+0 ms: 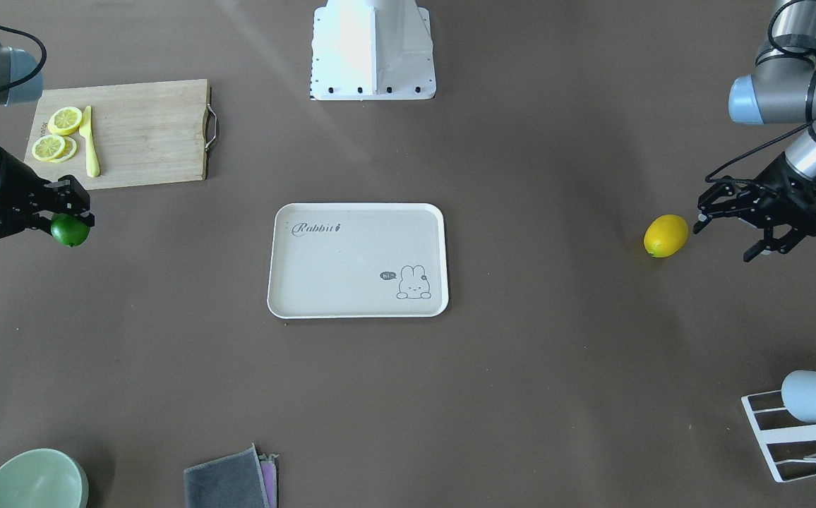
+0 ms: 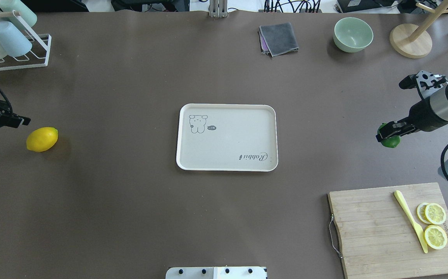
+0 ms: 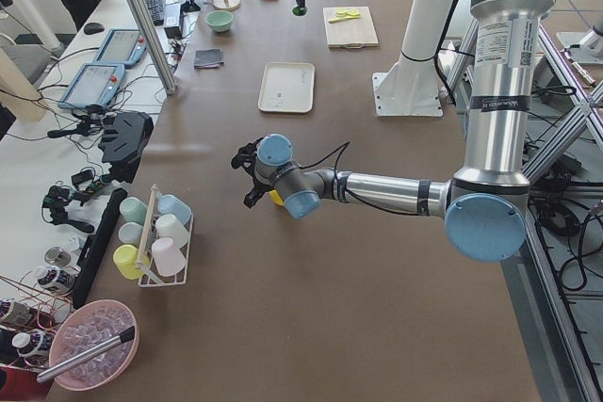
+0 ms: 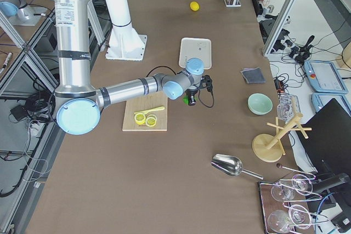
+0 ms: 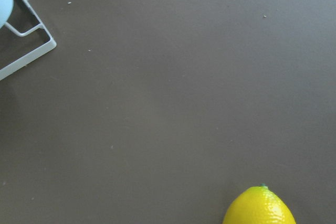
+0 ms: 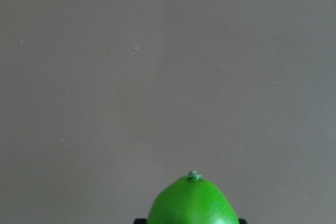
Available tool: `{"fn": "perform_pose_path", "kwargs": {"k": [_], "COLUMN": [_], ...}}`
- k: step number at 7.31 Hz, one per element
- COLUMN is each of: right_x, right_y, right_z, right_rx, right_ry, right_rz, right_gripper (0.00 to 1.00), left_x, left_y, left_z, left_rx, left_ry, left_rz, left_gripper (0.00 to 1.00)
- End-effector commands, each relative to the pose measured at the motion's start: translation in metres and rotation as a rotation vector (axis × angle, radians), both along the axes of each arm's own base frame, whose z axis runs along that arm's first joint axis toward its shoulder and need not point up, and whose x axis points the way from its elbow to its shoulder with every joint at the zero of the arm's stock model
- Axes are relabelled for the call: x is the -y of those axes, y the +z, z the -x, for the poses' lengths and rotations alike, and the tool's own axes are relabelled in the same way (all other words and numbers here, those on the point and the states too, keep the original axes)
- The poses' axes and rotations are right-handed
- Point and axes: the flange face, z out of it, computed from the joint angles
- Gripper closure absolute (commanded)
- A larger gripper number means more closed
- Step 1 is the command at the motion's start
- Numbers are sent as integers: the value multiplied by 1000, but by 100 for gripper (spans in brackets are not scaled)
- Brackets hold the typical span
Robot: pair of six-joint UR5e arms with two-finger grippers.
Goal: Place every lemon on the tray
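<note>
The cream tray (image 2: 228, 105) with the "Rabbit" script lies empty at the table's middle; it also shows in the front view (image 1: 358, 209). The yellow lemon (image 2: 42, 139) lies on the table far to the tray's left. My left gripper (image 1: 724, 241) is open and empty right beside the yellow lemon (image 1: 666, 235), not touching it. The left wrist view shows the yellow lemon's tip (image 5: 260, 208) at the bottom edge. My right gripper (image 2: 388, 133) is shut on the green lemon (image 2: 391, 142), far right of the tray. The green lemon also shows in the front (image 1: 69, 231) and right wrist views (image 6: 192, 203).
A wooden cutting board (image 2: 375, 232) with lemon slices (image 2: 435, 224) and a yellow knife (image 2: 410, 219) lies near the right arm. A cup rack (image 2: 14, 42) stands at the far left. A grey cloth (image 2: 279, 38), a green bowl (image 2: 353, 34) and a wooden stand (image 2: 410, 40) line the far edge.
</note>
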Motion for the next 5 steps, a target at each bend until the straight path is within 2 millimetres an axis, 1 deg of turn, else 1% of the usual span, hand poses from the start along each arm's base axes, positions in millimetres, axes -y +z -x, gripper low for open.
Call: {"fn": "perform_pose_path", "kwargs": {"k": [1, 2, 3, 4, 5], "right_x": [18, 25, 29, 30, 33], "right_y": [-46, -65, -82, -95, -112], "right_z": [11, 17, 25, 31, 39], "right_rx": [52, 74, 93, 109, 128], "right_ry": [51, 75, 91, 98, 104], "right_rz": [10, 22, 34, 40, 45], "right_gripper": [100, 100, 100, 100, 100], "left_x": [-15, -18, -21, -22, -22], "left_y": [-9, -7, 1, 10, 19], "left_z": [-34, -41, -50, -52, -52], "left_rx": [-32, -29, -18, -20, -21], "left_ry": [64, 80, 94, 100, 102], "left_rz": [-46, -49, -44, -55, -56], "left_gripper": [3, 3, 3, 3, 3]}}
